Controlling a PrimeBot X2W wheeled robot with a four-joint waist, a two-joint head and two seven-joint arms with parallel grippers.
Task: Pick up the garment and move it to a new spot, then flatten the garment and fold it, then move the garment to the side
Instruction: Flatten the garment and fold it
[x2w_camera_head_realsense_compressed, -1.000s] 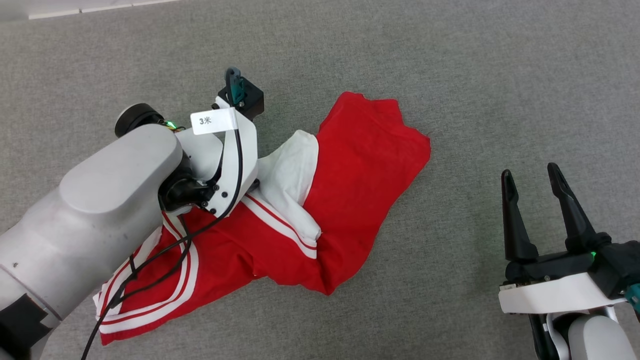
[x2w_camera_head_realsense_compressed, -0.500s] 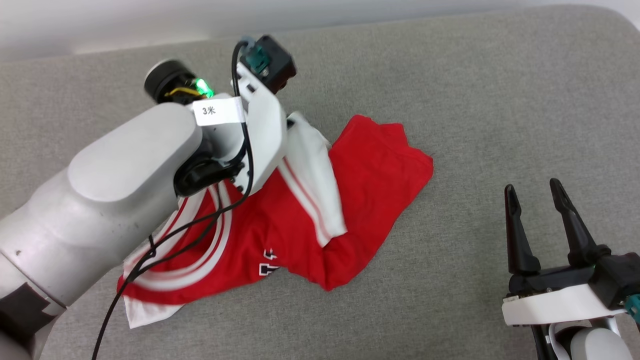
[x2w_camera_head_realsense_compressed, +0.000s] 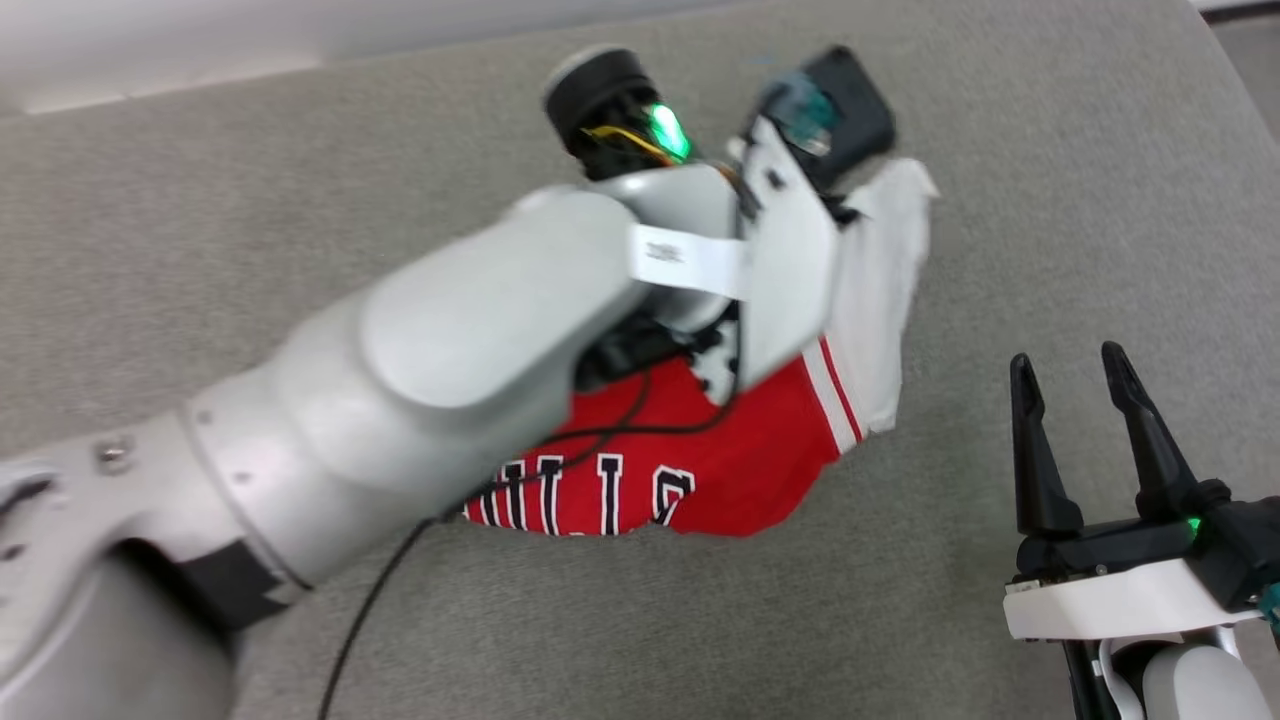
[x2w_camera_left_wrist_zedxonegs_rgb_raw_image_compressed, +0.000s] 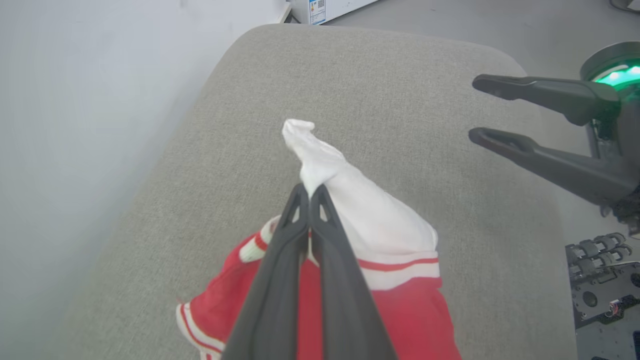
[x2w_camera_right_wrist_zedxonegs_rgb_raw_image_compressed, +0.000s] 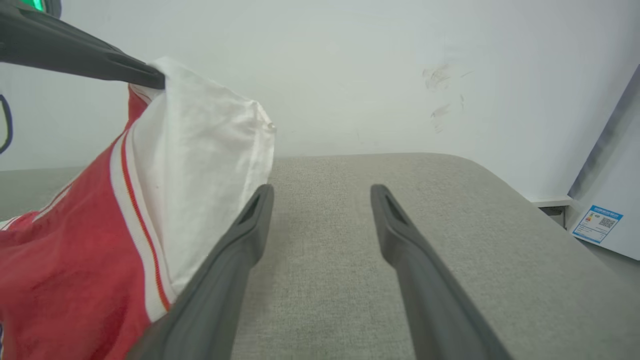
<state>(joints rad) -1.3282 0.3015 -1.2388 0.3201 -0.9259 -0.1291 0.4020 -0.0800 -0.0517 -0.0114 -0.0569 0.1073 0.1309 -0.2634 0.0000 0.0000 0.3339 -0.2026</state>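
Clamping the garment (x2w_camera_head_realsense_compressed: 760, 450) by its sleeve (x2w_camera_left_wrist_zedxonegs_rgb_raw_image_compressed: 370, 220), my left claw (x2w_camera_left_wrist_zedxonegs_rgb_raw_image_compressed: 309, 192) has hoisted it rightward: relocation begun; right claw (x2w_camera_head_realsense_compressed: 1075, 365) gapes empty.

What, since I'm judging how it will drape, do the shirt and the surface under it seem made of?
Shirt: thin, matte knit cloth, likely jersey; it bunches and drapes softly from the left gripper. Surface: gray matte woven upholstery, probably padded; visible weave, rounded edge.
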